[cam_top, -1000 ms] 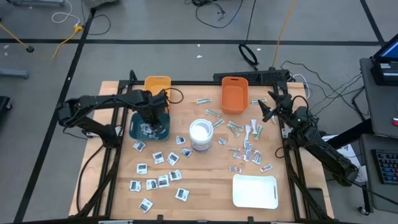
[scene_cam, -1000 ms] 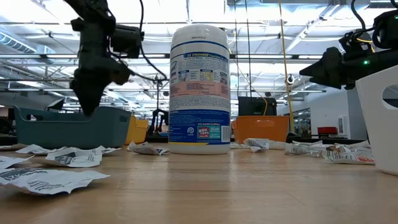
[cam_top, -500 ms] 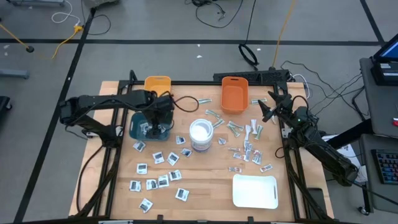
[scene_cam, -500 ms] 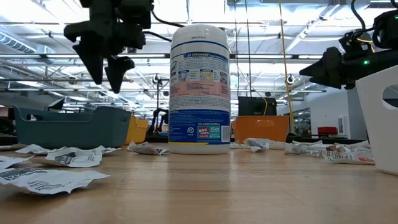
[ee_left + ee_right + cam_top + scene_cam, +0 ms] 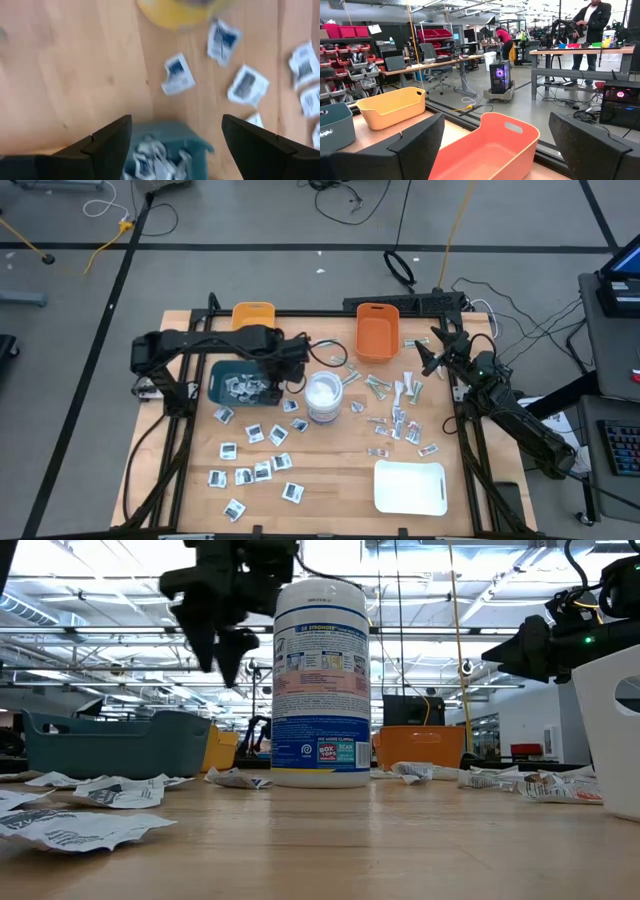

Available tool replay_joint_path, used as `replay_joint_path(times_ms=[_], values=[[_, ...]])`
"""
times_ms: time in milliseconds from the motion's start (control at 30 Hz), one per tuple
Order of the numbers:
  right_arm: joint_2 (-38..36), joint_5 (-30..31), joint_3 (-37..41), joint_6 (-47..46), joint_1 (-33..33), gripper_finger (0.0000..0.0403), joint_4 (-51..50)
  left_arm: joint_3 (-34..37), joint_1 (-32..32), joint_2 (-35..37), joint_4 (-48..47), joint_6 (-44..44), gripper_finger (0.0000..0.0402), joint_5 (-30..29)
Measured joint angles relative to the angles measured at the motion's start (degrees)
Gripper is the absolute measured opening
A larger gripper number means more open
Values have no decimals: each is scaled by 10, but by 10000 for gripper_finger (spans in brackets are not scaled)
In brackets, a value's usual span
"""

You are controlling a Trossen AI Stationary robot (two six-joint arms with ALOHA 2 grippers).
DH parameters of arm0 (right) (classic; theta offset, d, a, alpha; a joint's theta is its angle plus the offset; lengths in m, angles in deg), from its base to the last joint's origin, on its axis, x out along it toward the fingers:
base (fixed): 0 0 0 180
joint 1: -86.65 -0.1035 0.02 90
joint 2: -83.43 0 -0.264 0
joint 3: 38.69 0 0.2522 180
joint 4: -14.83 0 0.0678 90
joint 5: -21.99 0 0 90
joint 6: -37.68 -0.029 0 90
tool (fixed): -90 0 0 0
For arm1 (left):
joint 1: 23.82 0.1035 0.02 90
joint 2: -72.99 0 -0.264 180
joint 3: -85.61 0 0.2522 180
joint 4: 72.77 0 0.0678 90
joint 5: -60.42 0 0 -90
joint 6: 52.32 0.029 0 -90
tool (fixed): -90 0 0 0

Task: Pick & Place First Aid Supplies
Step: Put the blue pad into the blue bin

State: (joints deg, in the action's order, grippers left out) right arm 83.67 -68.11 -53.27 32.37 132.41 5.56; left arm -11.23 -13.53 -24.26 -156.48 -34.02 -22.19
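Observation:
First aid supplies lie scattered on the wooden table: white squares with dark centres (image 5: 255, 470) at the near left, and silvery wrappers (image 5: 400, 420) and pale-green strips (image 5: 375, 385) at the right. More packets lie inside the teal bin (image 5: 240, 383). My left gripper (image 5: 288, 370) hangs open and pointing down above the bin's right edge (image 5: 165, 150), well off the table (image 5: 218, 670), with nothing between its fingers. Loose packets (image 5: 177, 75) show on the wood beyond it. My right gripper (image 5: 428, 360) waits open and level at the far right, facing the orange bin (image 5: 485, 150).
A tall white wipes canister (image 5: 323, 395) stands mid-table, just right of my left gripper. A yellow bin (image 5: 253, 315) and an orange bin (image 5: 376, 332) sit along the far edge. A white tray (image 5: 409, 487) lies at the near right. People work at benches beyond the table.
My left gripper has opened, risen out of the teal bin and swung toward the table's right, toward the canister, rolling about its own axis as it went. The right arm has kept still.

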Motion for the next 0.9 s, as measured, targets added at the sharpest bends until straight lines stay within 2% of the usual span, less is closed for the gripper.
replay_joint_path(times_ms=[367, 533, 900], values=[[0, 0, 0, 0, 0, 357, 0, 28, -5, -35, 57, -12, 308, 11], [0, 0, 0, 0, 0, 357, 1, 78, -7, -39, 117, -19, 315, 32], [0, 0, 0, 0, 0, 357, 4, 152, -8, -38, 235, -19, 308, 32]])
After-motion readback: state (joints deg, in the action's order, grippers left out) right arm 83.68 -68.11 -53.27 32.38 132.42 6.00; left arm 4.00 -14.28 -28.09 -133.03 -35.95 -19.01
